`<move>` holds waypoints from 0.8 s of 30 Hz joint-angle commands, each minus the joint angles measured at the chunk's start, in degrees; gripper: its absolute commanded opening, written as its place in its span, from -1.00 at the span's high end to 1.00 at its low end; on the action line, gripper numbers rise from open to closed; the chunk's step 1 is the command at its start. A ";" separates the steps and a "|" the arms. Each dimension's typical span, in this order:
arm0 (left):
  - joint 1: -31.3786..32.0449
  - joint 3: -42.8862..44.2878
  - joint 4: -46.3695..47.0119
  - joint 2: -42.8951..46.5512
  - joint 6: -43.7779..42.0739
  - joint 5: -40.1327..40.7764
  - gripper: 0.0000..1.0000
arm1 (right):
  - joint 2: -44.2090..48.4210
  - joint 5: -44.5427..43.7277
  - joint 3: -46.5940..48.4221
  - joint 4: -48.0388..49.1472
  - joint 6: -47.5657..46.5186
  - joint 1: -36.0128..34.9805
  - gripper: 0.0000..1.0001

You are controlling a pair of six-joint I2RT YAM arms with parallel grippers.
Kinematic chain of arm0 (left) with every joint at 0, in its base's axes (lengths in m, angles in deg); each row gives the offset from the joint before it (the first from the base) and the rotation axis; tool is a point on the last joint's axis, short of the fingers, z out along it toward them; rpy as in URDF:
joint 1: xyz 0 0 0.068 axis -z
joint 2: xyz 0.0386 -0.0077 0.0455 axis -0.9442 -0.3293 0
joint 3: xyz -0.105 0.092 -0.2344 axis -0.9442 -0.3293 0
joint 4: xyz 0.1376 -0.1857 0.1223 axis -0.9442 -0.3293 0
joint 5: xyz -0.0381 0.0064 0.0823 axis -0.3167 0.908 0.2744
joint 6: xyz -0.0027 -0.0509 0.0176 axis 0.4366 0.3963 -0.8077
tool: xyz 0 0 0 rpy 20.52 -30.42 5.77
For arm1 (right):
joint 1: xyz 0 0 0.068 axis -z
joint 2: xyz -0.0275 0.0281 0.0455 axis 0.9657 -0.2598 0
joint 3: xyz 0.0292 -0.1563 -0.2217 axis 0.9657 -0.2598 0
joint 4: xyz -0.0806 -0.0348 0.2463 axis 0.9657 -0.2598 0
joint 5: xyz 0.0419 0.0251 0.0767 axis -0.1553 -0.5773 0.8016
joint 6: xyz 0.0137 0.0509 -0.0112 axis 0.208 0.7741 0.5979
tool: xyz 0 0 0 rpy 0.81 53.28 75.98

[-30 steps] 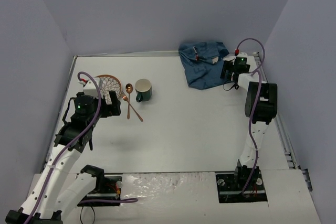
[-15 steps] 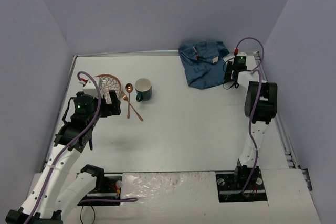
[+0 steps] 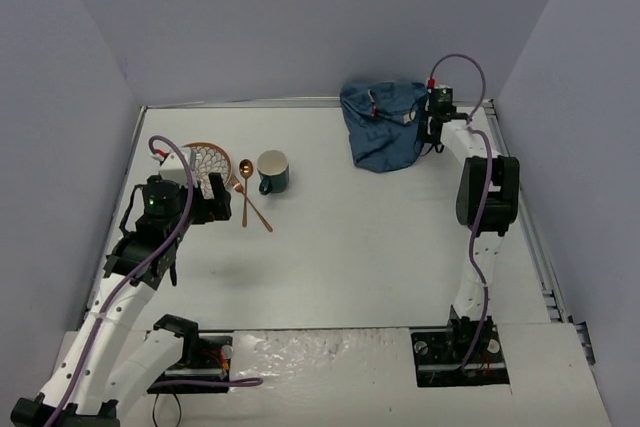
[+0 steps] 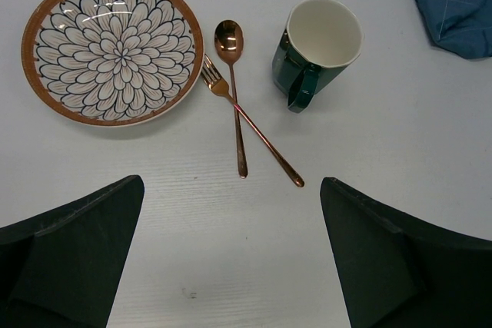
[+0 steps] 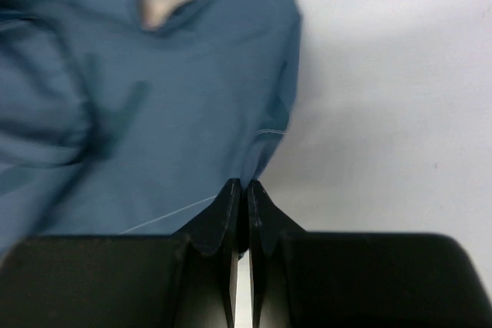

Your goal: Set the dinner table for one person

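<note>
Left gripper hangs over the dinner table on the near side of the mug. It's tilted down and forward, with the fingers spread wide and nothing in them. That arm is folded at the elbow, with the wrist near-left of the mug.

The right arm is the opposite: stretched way out, far off to the right of the mug and further back. The right gripper has its fingers pressed together on the hem of the blue cloth, so it's pinching fabric.

The table is the big white surface the mug sits on, with the mug in its far-left part. The plate is left of the mug, and the spoon and fork lie between plate and mug with their handles crossing. The mug's handle points to the near side.

As for writing, there's some faint darker print on the cloth in the left wrist view, too blurry to read. A pale patch shows on it in the right wrist view.

Compared with a second ago, the right wrist has pushed further back and slightly toward the mug's side. The cloth's right corner went with it, so the cloth looks narrower and more bunched. The left arm, plate, cutlery and mug haven't budged.
</note>
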 commanded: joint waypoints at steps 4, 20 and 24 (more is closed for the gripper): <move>0.40 10.77 -1.80 -4.06 3.80 -5.84 -0.94 | 21.27 -4.64 16.57 -4.95 -1.00 -8.50 1.00; 9.97 18.50 -7.69 -15.06 9.01 -12.49 -0.94 | 70.95 -12.41 -46.29 -6.50 19.10 -8.80 1.00; 14.27 19.98 -6.35 -17.86 9.06 -10.45 -0.94 | 83.88 -9.04 -57.44 -13.88 27.03 -8.84 1.00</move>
